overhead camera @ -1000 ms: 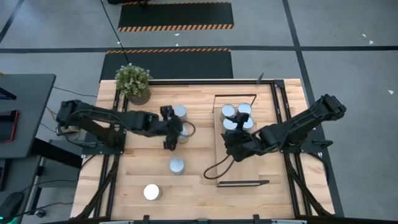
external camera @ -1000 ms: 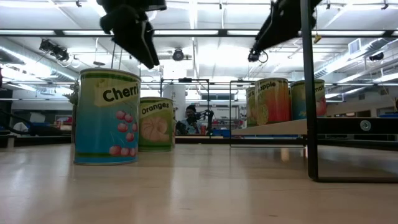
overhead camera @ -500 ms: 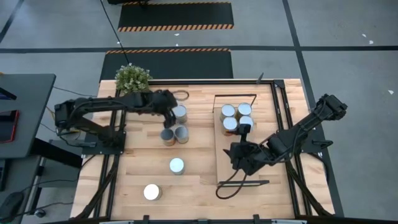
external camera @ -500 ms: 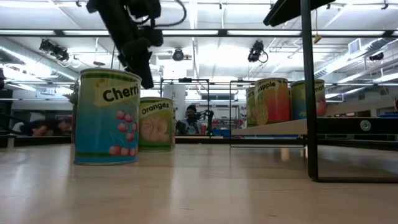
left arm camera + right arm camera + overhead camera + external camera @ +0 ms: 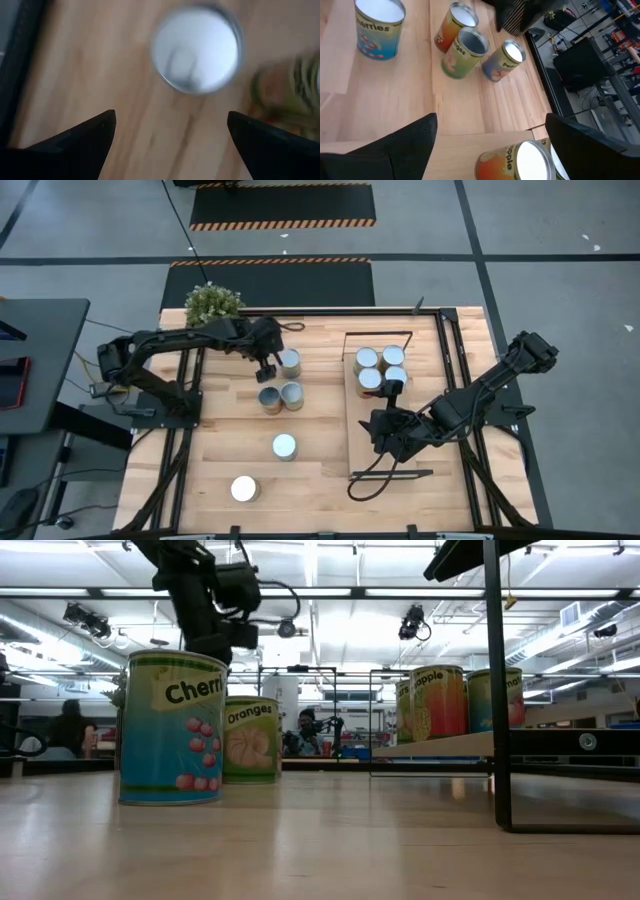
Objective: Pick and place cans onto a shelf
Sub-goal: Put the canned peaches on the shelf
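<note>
Four cans (image 5: 381, 368) already stand on the shelf (image 5: 352, 430); five wait on the desk (image 5: 320, 480). The left tool (image 5: 268, 366), fingers apart, hovers beside one. Rigid, smooth tins: grip the sides mid-height. The right tool (image 5: 383, 432) is open too.

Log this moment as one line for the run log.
left gripper: open, above a table can | right gripper: open, empty, over shelf | shelf holds four cans | five on table
</note>
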